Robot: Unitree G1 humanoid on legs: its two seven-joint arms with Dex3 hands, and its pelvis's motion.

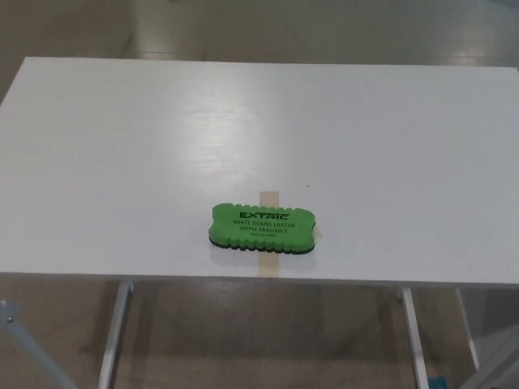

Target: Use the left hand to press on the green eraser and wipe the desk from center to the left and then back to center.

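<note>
Head view. Green eraser (263, 229) lies flat on the white desk (122, 162), printed face up, long axis running 9 to 3 o'clock. Black lettering on top reads "EXTRIC / WHITE BOARD ERASER / WITH MAGNET". Position: near the desk's front edge, roughly centred left to right, at about 6 o'clock from the desk's middle. It sits across a strip of tan tape (269, 197), which shows just beyond the eraser at 12 o'clock and again at 6 o'clock, reaching the desk's edge. A small dark speck (307, 185) marks the desk near the eraser, at about 1 o'clock from it.

Neither robot hand appears in the frame, so their state, open or closed, cannot be told. Nothing touches the eraser.

Below the front edge: metal desk legs (113, 336) over a tan floor (259, 332).
</note>
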